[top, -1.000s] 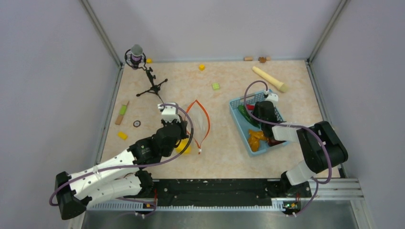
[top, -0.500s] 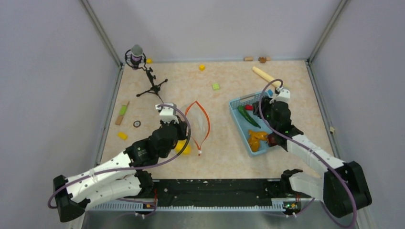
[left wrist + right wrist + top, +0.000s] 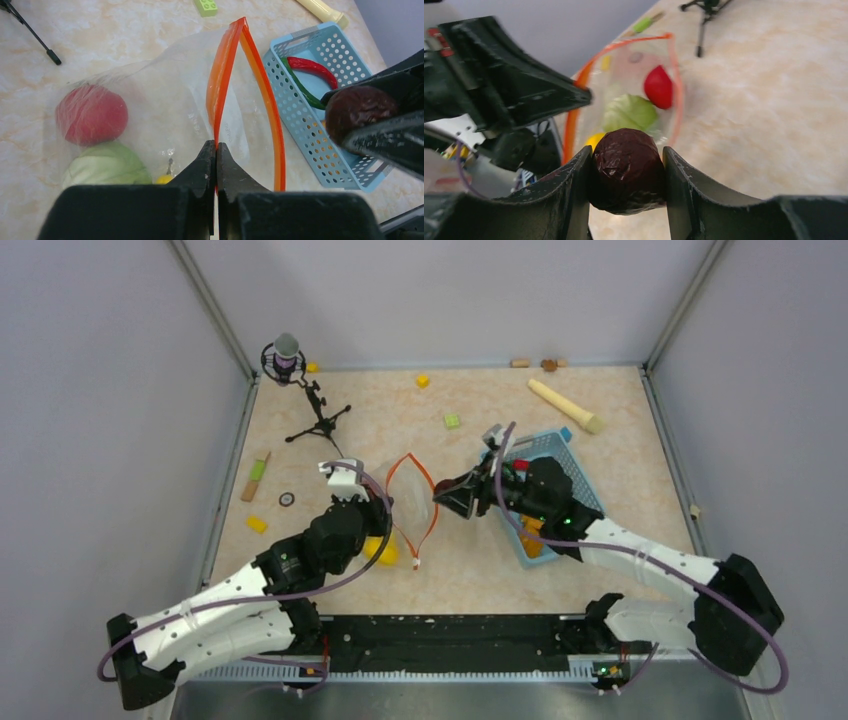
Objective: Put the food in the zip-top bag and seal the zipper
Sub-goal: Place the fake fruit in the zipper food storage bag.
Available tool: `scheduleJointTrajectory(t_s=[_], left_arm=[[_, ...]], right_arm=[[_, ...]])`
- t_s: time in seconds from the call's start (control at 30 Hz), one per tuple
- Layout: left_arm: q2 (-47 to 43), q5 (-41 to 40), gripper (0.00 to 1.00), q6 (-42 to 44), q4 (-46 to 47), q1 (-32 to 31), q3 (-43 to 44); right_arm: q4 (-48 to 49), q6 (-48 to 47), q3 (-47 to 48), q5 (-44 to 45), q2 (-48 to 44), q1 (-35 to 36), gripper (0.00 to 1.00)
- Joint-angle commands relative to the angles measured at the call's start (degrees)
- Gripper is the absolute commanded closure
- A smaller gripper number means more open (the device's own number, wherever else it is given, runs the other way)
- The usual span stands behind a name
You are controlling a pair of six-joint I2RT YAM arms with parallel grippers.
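Note:
The clear zip-top bag (image 3: pixel 415 508) lies mid-table with its mouth open. Its orange-red zipper (image 3: pixel 260 90) forms a loop, with the white slider tab (image 3: pixel 415 560) at the near end. My left gripper (image 3: pixel 216 146) is shut on the zipper's left lip and holds it up. Inside the bag are a red tomato (image 3: pixel 91 114), a green piece (image 3: pixel 107 167) and a yellow lemon (image 3: pixel 164 178). My right gripper (image 3: pixel 626 151) is shut on a dark red piece (image 3: pixel 626 172), just right of the bag mouth (image 3: pixel 445 497). A red chili (image 3: pixel 312 67), a green chili (image 3: pixel 300 90) and an orange piece (image 3: pixel 530 535) lie in the basket.
The light-blue mesh basket (image 3: pixel 575 475) stands right of the bag, under my right arm. A microphone tripod (image 3: pixel 318 422) stands at the back left. A beige wooden stick (image 3: pixel 565 405) and small yellow (image 3: pixel 422 381) and green (image 3: pixel 452 421) cubes lie at the back.
My right arm has swung left from the basket to the bag mouth, carrying the dark red piece. My left gripper has kept its hold on the zipper lip.

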Motion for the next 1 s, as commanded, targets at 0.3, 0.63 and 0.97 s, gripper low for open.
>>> scheduleJointTrajectory(t_s=[0.3, 0.63, 0.97], left_arm=[[-0.78, 0.61, 1.00, -0.72, 2.76, -0.31, -0.78], [-1.77, 0.90, 1.00, -0.54, 2.73, -0.26, -0.95], [-2.83, -0.90, 1.00, -0.19, 2.41, -0.30, -1.26]], right_arm=[[1.58, -0.31, 17.39, 12.42, 21.74, 13.41, 0.75], [-0.29, 2.73, 22.90, 16.33, 27.57, 15.44, 0.31], [-4.61, -0.54, 21.66, 18.59, 23.26, 15.82, 0.13]])
